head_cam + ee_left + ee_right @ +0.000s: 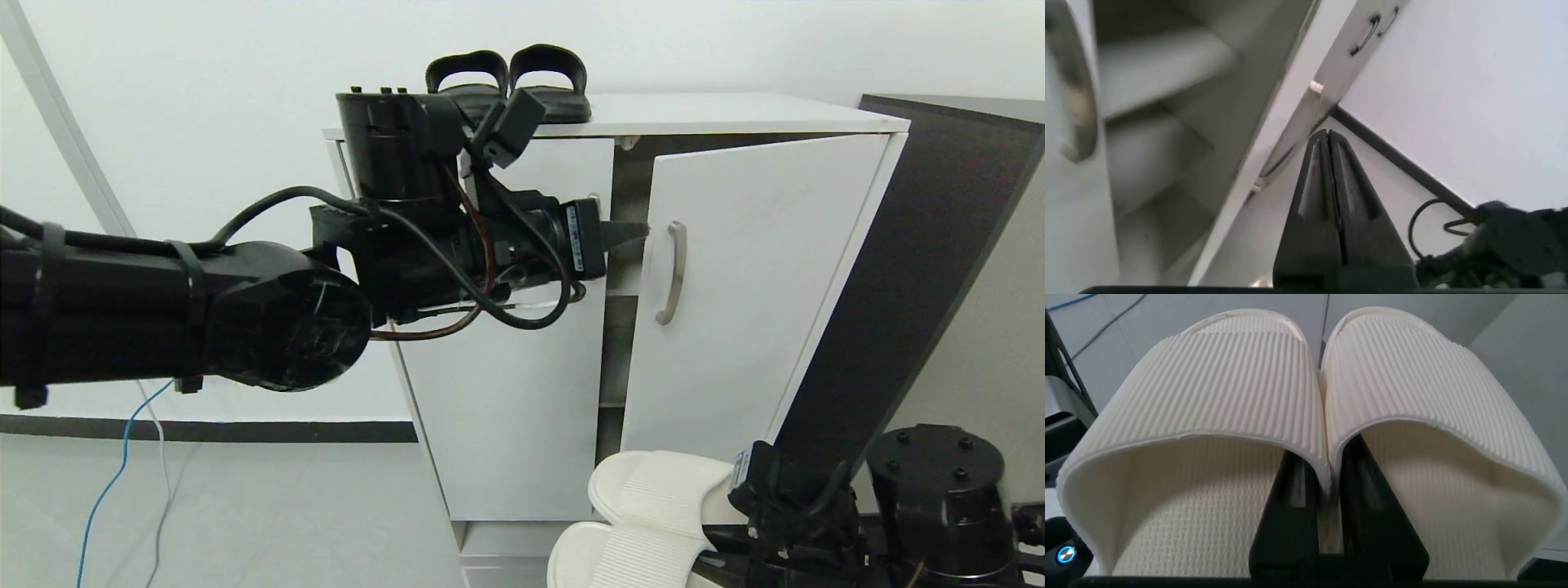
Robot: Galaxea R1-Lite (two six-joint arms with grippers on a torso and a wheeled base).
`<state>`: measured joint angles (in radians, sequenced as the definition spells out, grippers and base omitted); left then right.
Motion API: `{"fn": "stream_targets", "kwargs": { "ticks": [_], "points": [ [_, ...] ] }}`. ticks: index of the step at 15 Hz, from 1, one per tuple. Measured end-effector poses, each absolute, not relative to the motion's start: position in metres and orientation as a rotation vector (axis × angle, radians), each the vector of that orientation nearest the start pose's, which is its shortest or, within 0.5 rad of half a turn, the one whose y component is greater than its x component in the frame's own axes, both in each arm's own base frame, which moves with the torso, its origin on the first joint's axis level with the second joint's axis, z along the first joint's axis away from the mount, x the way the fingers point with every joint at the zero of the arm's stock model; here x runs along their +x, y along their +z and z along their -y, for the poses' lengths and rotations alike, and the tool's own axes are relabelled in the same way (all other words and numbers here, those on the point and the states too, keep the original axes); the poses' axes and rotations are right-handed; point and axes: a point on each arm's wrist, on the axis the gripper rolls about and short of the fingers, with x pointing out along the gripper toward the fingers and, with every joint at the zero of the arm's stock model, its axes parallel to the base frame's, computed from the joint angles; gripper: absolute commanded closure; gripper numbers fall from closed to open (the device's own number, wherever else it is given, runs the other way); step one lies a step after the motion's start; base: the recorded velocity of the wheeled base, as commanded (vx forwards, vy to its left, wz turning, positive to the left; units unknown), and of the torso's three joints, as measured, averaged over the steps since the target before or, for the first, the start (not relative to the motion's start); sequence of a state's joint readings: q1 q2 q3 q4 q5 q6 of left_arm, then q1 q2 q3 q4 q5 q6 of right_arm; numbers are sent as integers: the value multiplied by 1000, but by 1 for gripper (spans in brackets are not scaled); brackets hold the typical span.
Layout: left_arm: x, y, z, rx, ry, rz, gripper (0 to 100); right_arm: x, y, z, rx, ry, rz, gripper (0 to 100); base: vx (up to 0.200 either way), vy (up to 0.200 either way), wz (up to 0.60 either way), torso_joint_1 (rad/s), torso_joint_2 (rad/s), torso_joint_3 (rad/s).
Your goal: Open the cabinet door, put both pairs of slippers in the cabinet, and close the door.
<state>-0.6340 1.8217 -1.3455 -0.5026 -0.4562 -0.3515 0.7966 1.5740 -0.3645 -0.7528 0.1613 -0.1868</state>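
The white cabinet [735, 114] has its right door [751, 286] ajar, with a dark gap beside the left door [506, 392]. My left gripper [633, 235] is shut and empty, its tip in that gap next to the right door's silver handle [673, 273]. In the left wrist view the closed fingers [1319, 175] point past the door's edge, with the cabinet shelves [1151, 57] to one side. A black pair of slippers [508, 77] rests on the cabinet top. My right gripper [1325, 498] is shut on the white ribbed slippers [1233, 400], pinching their inner walls together, low in front of the cabinet [645, 506].
A dark grey panel [922, 269] stands against the cabinet's right side. A blue cable [114, 474] trails over the floor at the left. A white wall runs behind the cabinet.
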Motion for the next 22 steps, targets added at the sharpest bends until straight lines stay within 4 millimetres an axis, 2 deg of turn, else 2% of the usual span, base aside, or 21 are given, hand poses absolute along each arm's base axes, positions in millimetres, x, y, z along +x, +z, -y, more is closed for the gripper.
{"fn": "stream_targets", "kwargs": {
  "ticks": [3,8,11,13,15,18,20,22],
  "points": [
    [295,284,223,-362,-1078,-109,100,154,118,-164,-320,987,-361,100,0,0,0,0,0,0],
    [330,277,238,-384,-1061,-83,100,153,117,-164,-322,990,-365,100,0,0,0,0,0,0],
    [342,267,248,-384,-1061,-96,100,152,117,-164,-324,993,-366,100,-200,0,0,1,2,2],
    [340,260,252,-380,-1069,-115,100,151,117,-164,-324,995,-367,100,-200,0,0,7,2,-2],
    [330,253,257,-368,-1085,-146,100,151,116,-164,-325,997,-368,100,-200,0,0,2,5,5],
    [309,255,266,-336,-1135,-149,100,150,116,-164,-325,999,-368,100,-200,0,0,-1,-1,7],
    [304,258,266,-333,-1143,-137,100,151,116,-164,-325,998,-368,100,-200,0,0,-2,5,0],
    [303,261,265,-336,-1147,-110,100,150,116,-164,-325,999,-368,100,0,0,0,0,0,0]
  ]
}}
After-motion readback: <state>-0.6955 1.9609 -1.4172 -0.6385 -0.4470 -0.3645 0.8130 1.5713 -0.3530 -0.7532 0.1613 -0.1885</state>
